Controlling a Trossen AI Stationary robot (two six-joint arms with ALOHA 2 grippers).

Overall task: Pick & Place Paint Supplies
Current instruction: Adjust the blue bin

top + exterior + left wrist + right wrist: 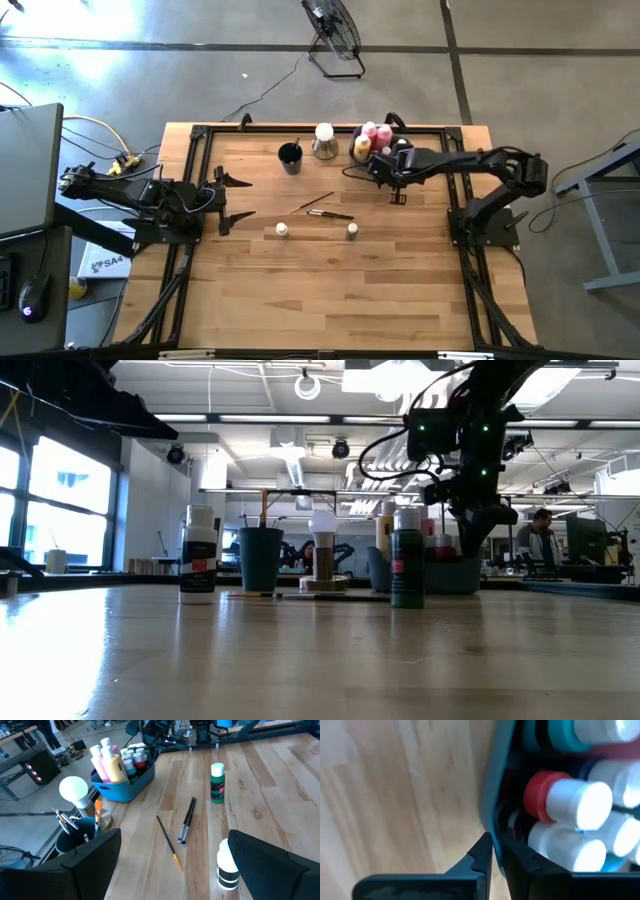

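Blue bin (492, 795) wall pinched by right hand (492, 851), left hand (170, 865) open, labels unreadable

Bottles (112, 762) in bin (130, 787); brushes (325, 207) mid-table; two pots (282, 230) nearer front edge.

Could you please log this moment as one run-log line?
right gripper: shut on blue bin wall | left gripper: open, waiting at left | brushes, two white-capped bottles: on table
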